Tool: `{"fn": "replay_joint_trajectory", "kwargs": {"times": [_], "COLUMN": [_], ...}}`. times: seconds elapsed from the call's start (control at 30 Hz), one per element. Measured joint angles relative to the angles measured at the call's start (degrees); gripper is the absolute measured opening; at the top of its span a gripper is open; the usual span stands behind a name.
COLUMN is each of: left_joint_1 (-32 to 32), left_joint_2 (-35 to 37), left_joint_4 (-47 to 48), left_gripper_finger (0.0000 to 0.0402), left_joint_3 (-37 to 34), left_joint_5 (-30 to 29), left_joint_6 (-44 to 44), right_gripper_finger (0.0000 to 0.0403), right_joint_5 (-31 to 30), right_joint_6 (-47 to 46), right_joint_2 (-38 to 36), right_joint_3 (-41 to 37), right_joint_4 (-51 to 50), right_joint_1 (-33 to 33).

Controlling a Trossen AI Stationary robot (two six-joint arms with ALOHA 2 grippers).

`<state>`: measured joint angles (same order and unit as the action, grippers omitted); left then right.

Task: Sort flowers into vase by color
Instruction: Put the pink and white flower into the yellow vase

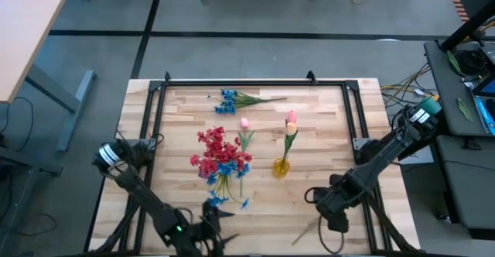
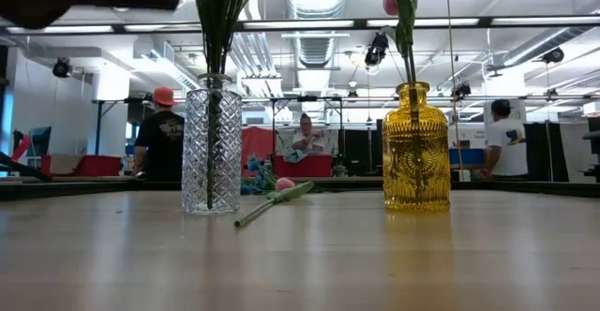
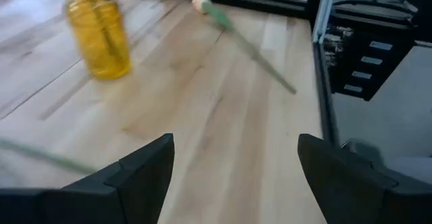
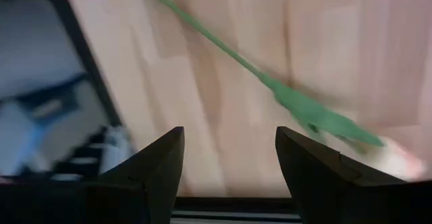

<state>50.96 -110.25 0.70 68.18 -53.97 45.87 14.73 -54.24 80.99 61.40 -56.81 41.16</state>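
Note:
A clear vase (image 1: 222, 166) (image 2: 211, 142) holds red and blue sprays. A yellow vase (image 1: 281, 166) (image 2: 415, 147) (image 3: 101, 38) holds a pink tulip (image 1: 291, 121). Another tulip (image 4: 297, 102) (image 3: 250, 45) lies flat on the table's near right; only its stem end (image 1: 304, 232) shows from above. My right gripper (image 1: 334, 214) (image 4: 229, 170) hangs open above this tulip's stem, pointing steeply down and touching nothing. My left gripper (image 1: 213, 218) (image 3: 236, 177) is open near the front edge, in front of the clear vase, with nothing between its fingers.
A blue spray (image 1: 232, 98) lies flat near the far edge. A pink tulip (image 1: 245, 128) (image 2: 281, 191) lies between the vases, farther back. A black frame rail (image 1: 357, 114) borders the table. Bare wood lies right of the yellow vase. People stand in the room beyond.

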Motion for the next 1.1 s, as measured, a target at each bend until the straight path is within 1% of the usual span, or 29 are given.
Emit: {"fn": "replay_joint_trajectory", "kwargs": {"times": [0.17,0.23,0.3,0.37,0.43,0.47,0.57,0.7,0.8,0.83,0.87,0.93,1.0,1.1], "left_joint_1": [-0.7,-1.4,-2.4,-3.7,-5.2,-6.1,-8.0,-9.7,-10.4,-10.5,-10.7,-10.7,-10.7,-10.7], "left_joint_2": [-10.3,-13.9,-17.2,-20.3,-23.2,-24.8,-29.7,-36.7,-41.5,-42.6,-42.5,-42.1,-42.0,-41.7], "left_joint_4": [2.9,5.3,7.9,10.6,13.3,14.2,16.3,19.7,23.6,23.5,20.0,16.3,15.2,14.8], "left_gripper_finger": [0.0297,0.0297,0.0297,0.0295,0.0289,0.0286,0.0274,0.0264,0.0263,0.0263,0.0263,0.0262,0.0262,0.0262], "left_joint_3": [14.0,19.3,24.5,29.6,34.8,37.6,45.6,57.2,66.0,67.0,65.5,62.2,60.7,60.6], "left_joint_5": [-2.4,-3.8,-3.9,-2.1,1.4,2.6,2.8,2.9,2.5,2.5,2.4,2.2,2.1,2.0], "left_joint_6": [-2.3,-2.3,-1.7,-0.4,0.0,-0.2,-2.7,-7.1,-7.9,-7.9,-8.0,-7.2,-5.1,-4.3], "right_gripper_finger": [0.0224,0.0224,0.0224,0.0224,0.0223,0.0223,0.0223,0.0223,0.0223,0.0220,0.0215,0.0198,0.0170,0.0113], "right_joint_5": [-4.7,-7.3,-10.7,-13.7,-15.6,-16.1,-16.6,-17.8,-17.7,-17.7,-17.7,-17.7,-17.4,-17.0], "right_joint_6": [5.1,7.3,9.0,10.9,12.9,13.8,16.0,16.1,15.7,15.6,15.5,15.5,15.7,15.7], "right_joint_2": [0.0,0.1,0.1,0.5,1.3,1.9,5.4,10.9,13.9,14.6,15.2,16.2,16.9,17.3], "right_joint_3": [-1.9,-2.8,-3.5,-3.9,-4.1,-4.1,-4.1,-4.0,-3.8,-3.7,-3.7,-3.7,-3.5,-3.5], "right_joint_4": [-0.5,-0.2,0.4,0.0,-0.2,0.2,1.0,1.1,1.7,1.9,2.0,1.9,2.3,2.9], "right_joint_1": [5.1,7.1,8.8,9.9,10.6,10.8,10.8,10.8,10.8,10.9,10.9,10.9,10.9,11.0]}}
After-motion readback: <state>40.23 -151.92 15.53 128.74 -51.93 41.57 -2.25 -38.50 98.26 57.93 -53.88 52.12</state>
